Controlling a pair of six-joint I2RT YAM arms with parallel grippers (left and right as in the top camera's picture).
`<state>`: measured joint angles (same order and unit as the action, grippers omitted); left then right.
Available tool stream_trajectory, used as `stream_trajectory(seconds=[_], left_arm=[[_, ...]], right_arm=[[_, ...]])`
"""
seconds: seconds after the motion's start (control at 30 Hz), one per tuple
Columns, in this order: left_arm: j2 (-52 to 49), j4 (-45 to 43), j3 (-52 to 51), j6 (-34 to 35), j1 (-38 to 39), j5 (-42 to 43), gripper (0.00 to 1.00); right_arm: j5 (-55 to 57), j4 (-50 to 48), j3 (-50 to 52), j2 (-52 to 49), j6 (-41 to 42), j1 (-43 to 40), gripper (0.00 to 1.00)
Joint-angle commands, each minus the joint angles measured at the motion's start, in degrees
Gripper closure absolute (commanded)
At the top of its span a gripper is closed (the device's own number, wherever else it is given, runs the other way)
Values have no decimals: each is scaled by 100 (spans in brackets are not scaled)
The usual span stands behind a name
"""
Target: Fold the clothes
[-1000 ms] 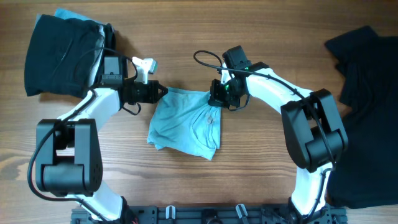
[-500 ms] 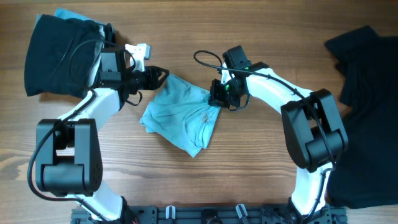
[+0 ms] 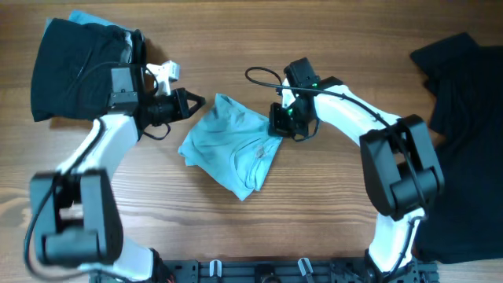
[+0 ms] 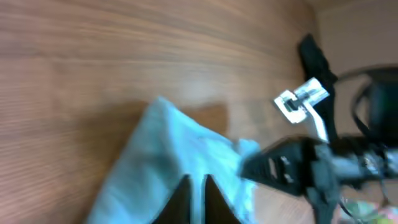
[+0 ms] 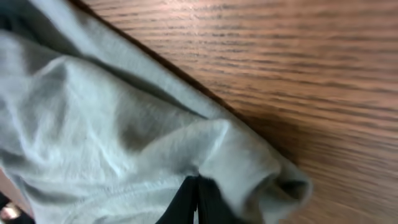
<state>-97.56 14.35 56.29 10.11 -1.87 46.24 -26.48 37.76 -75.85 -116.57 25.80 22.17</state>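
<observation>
At the middle of the wooden table (image 3: 236, 47) the light-blue T-shirt (image 3: 228, 145) lay bunched and slanted, narrower than a second before, when it had been spread more squarely with its lower edge running wider to left and right. Its bottom had since drawn in to a single drooping point toward the near side. The left gripper (image 3: 198, 101) had been on the shirt's upper left corner back then. It had lifted up and away to the left since, and stood just off the cloth's edge with its fingers pressed together. No thread of fabric was still caught between them. The right gripper (image 3: 277, 130) had hardly stirred. It was clamped tight on a fold at the shirt's right edge, just as a second earlier. The folded black garment (image 3: 75, 67) at the far left corner and the heap of dark garments (image 3: 464, 102) at the right side lay as they had before.
</observation>
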Motion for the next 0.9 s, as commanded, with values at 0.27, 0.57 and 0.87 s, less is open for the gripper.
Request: stream_trajectory(seconds=[0.27, 0.57, 0.87], left_arm=[[192, 1845, -332, -81, 435, -1443, 96], [-151, 1790, -831, 584, 415, -2439, 93], [-157, 164, -796, 881, 273, -3021, 83]], right_arm=[[-514, -17, 13, 1244, -1064, -11, 95], [-562, -13, 22, 144, -463, 59, 96], [-660, 164, 22, -184, -168, 59, 96]])
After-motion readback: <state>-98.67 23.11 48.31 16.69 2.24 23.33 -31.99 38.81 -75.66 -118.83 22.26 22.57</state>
